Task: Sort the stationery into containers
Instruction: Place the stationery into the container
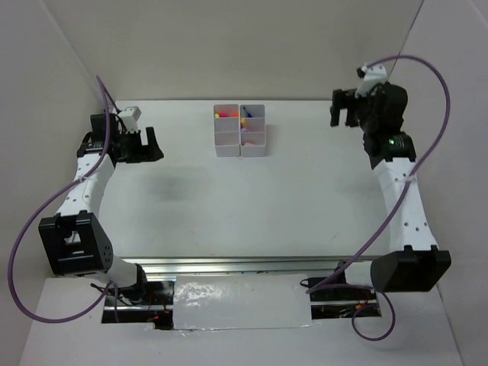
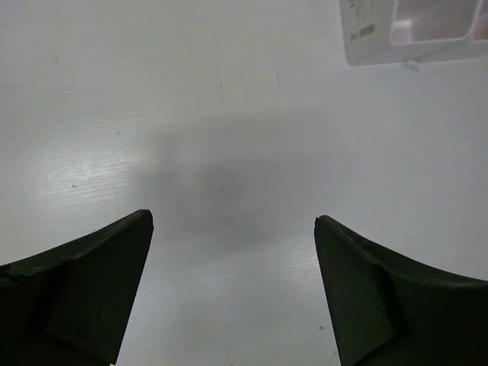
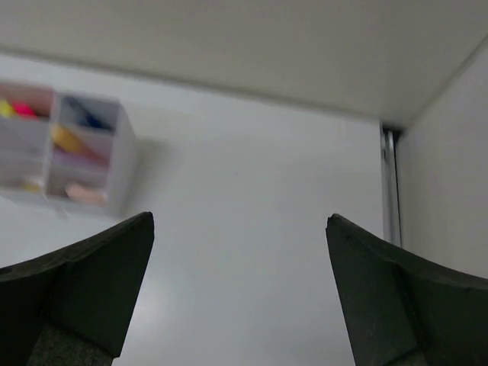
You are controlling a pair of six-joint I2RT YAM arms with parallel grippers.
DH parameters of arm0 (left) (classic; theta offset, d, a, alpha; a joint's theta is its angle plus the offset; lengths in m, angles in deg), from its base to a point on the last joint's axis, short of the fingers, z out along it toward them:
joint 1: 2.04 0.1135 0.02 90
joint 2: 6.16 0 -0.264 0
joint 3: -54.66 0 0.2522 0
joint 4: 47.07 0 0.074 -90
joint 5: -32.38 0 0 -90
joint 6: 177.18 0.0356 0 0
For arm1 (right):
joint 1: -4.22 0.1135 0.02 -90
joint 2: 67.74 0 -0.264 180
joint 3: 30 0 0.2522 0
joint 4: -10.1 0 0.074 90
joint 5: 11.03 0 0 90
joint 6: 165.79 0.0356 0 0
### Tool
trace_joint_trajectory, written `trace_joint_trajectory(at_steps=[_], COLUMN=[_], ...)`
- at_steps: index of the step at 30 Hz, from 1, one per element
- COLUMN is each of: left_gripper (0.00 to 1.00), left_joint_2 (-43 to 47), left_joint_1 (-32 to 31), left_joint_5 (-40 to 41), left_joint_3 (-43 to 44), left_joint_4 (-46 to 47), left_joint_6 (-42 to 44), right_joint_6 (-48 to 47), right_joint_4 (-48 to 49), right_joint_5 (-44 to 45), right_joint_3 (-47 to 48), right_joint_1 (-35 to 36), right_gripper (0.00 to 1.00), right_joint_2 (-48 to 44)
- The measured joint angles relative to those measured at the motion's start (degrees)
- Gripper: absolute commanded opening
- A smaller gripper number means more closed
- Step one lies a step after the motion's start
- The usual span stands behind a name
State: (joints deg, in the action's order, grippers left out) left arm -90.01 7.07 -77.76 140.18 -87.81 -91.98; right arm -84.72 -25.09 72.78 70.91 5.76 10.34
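Stationery (image 1: 245,122) lay as small coloured pieces inside the white containers (image 1: 229,151), a joined grid of bins at the far middle of the table (image 1: 267,198). To the grid's left hung the left gripper (image 1: 155,145), fingers spread wide and empty. The right gripper (image 1: 343,118) hovered on the other side near the back wall, jaws likewise apart, holding nothing.
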Motion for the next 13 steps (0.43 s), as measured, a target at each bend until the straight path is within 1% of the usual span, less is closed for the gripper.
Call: trace_joint_trajectory(at_steps=[2, 4, 7, 10, 13], left_gripper=[0.99, 0.99, 0.99, 0.99, 0.99], left_joint_2=[-0.59, -1.05, -1.42, -1.6, -1.64], left_joint_1=[1.11, 2.38, 4.44, 6.32, 7.87], left_joint_5=[0.57, 1.14, 2.49, 4.09, 5.46], left_joint_3=[-1.22, -2.08, -2.43, -2.8, -4.57], left_joint_4=[-0.68, -1.31, -1.6, -1.42, -1.29], left_joint_6=[0.46, 0.79, 2.1, 4.7, 6.97], right_joint_6=[-1.29, -2.75, -4.7, -5.46, -5.64], right_joint_4=[-2.21, -3.61, -6.58, -8.41, -8.5], right_joint_5=[0.26, -0.09, -0.68, -1.11, -1.31], right_joint_3=[-8.22, -15.72, -25.59, -30.82, -32.68], right_joint_1=[-4.87, -9.27, -14.91, -18.49, -20.06], right_gripper=[1.0, 1.0, 1.0, 1.0, 1.0], right_joint_2=[-3.93, -5.18, -2.16, -0.94, -0.92])
